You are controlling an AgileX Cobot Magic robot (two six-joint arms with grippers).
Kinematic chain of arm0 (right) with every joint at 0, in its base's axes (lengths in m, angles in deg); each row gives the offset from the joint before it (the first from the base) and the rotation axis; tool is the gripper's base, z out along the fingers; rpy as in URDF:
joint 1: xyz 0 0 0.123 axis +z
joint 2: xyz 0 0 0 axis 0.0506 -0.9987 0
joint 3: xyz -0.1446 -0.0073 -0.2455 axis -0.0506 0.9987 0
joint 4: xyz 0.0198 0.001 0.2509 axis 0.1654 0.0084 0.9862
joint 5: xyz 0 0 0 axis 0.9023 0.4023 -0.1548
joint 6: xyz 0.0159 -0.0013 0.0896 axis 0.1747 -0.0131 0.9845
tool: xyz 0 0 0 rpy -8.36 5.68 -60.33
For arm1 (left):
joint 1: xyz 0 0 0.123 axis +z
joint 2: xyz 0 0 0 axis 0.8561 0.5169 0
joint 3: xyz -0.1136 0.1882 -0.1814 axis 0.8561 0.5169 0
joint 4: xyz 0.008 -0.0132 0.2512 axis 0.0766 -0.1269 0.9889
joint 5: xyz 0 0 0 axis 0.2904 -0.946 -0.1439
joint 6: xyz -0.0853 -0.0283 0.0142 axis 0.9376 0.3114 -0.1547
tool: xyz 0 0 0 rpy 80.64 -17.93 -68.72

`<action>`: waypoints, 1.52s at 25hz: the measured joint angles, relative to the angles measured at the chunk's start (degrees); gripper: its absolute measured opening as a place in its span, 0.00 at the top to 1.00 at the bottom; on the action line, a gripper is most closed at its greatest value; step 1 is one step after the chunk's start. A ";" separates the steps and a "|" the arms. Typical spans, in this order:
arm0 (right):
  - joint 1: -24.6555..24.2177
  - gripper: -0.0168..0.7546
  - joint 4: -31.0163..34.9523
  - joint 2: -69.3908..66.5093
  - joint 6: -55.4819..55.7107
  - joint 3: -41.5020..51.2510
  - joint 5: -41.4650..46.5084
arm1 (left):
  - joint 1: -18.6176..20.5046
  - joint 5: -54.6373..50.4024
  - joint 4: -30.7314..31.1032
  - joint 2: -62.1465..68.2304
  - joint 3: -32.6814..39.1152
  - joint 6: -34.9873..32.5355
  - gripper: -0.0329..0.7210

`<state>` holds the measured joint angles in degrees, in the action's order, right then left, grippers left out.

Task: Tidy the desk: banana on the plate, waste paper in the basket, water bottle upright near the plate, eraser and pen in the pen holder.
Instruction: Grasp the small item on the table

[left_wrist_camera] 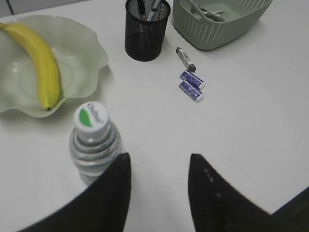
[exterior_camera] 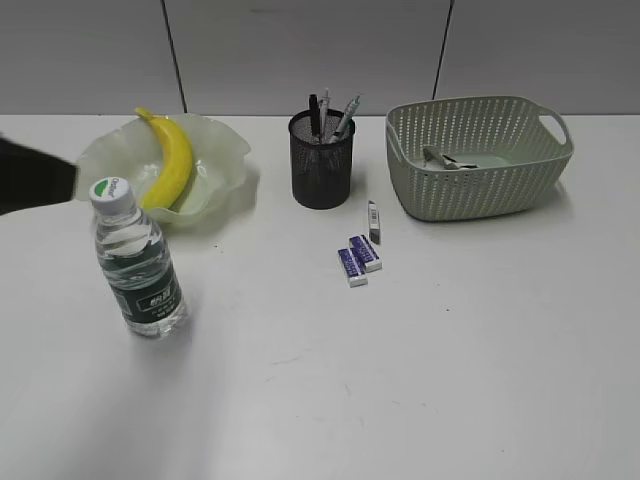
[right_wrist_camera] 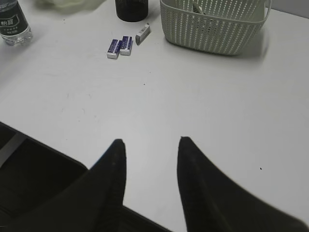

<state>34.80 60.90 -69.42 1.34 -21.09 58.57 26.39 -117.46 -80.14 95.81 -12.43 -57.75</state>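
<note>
Just right of the left end effector (left_wrist_camera: 159, 162) (open, empty) stands the water bottle (left_wrist_camera: 92, 142).

In the right wrist view the plate (right_wrist_camera: 72, 4) is just a blurry sliver cut off at the top edge, and the water bottle (right_wrist_camera: 14, 26) loses its cap at upper left.

We count one banana (exterior_camera: 172, 160), one plate (exterior_camera: 222, 140), one water bottle (exterior_camera: 138, 268), one pen holder (exterior_camera: 321, 165) and one basket (exterior_camera: 478, 155). Three erasers lie on the desk (exterior_camera: 450, 350): two blue-wrapped ones (exterior_camera: 358, 260) and a grey one (exterior_camera: 374, 221). Several pens (exterior_camera: 330, 115) stand bunched; we cannot tell their exact number.
</note>
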 joint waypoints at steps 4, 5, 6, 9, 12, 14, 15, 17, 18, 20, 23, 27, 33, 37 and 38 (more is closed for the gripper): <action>0.00 0.59 0.33 0.06 -1.47 0.00 -0.11 | -2.80 0.86 -1.87 17.39 -10.61 -1.00 0.56; 0.00 0.59 0.34 0.06 -1.86 0.00 -0.16 | -3.94 0.69 -1.92 21.52 -13.23 -0.99 0.56; 0.00 0.59 0.39 0.06 -2.06 0.00 -0.16 | -4.92 0.27 -1.98 25.57 -16.43 -0.99 0.56; 0.00 0.60 0.39 0.06 -2.35 0.00 -0.16 | -7.92 -2.41 -2.53 36.38 -25.57 0.12 0.56; 0.00 0.60 0.39 0.06 -2.35 0.00 -0.16 | -9.59 -7.40 -2.72 46.21 -34.37 4.11 0.56; 0.00 0.60 0.39 0.06 -2.41 0.00 -0.16 | -9.78 -10.93 -2.83 52.17 -40.41 7.10 0.56; 0.00 0.60 0.39 0.06 -2.41 0.00 -0.16 | -9.78 -12.70 -2.83 55.19 -43.34 9.21 0.55; 0.00 0.60 0.39 0.06 -2.41 0.00 -0.16 | -9.78 -16.10 -2.90 60.46 -48.59 12.89 0.53; 0.00 0.60 0.39 0.06 -2.41 0.00 -0.16 | -9.78 -17.41 -2.90 63.57 -51.41 14.51 0.50; 0.00 0.60 0.39 0.06 -2.45 0.00 -0.16 | -9.78 -20.27 -2.94 68.17 -56.29 16.71 0.45; 0.00 0.60 0.39 0.06 -2.45 0.00 -0.16 | -9.78 -23.85 -3.46 74.38 -62.98 18.11 0.41; 0.00 0.60 0.39 0.06 -2.45 0.00 -0.16 | -9.78 -28.32 -4.03 81.23 -69.85 19.46 0.40; 0.00 0.59 0.39 0.06 -2.45 0.00 -0.25 | -9.78 -33.85 -4.29 88.82 -76.74 20.48 0.39; 0.00 0.59 0.39 0.06 -2.45 0.02 -0.25 | -9.78 -34.81 -4.94 92.30 -79.42 21.25 0.39; 0.00 0.59 0.39 0.06 -2.45 0.02 -0.25 | -9.78 -34.93 -5.00 93.05 -80.01 21.52 0.39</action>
<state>34.80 61.29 -69.36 -1.11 -21.07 58.31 16.60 -152.39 -85.14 188.86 -92.43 -36.23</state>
